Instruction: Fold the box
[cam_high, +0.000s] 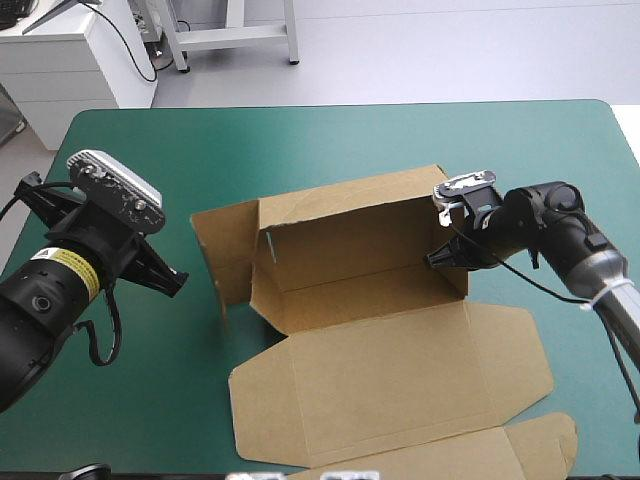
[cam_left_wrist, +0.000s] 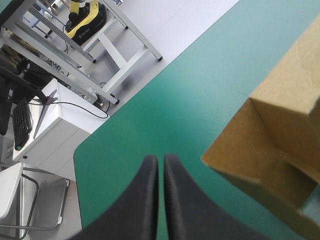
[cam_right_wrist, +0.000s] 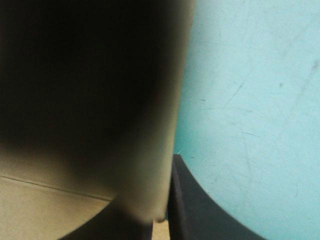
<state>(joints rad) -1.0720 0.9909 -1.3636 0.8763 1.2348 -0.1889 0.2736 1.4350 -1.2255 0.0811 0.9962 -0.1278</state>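
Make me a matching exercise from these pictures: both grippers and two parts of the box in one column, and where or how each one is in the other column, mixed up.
Column one:
1. left gripper
2. right gripper
3. lid
4. back wall

Column two:
A. raised from the floor of the box
B. shut on the box's right end
C. lying flat on the teal-green cover, toward the table's near edge
D. shut, over bare cover, not touching the board

Pairs: 1-D, 2-B, 3-C, 4-A.
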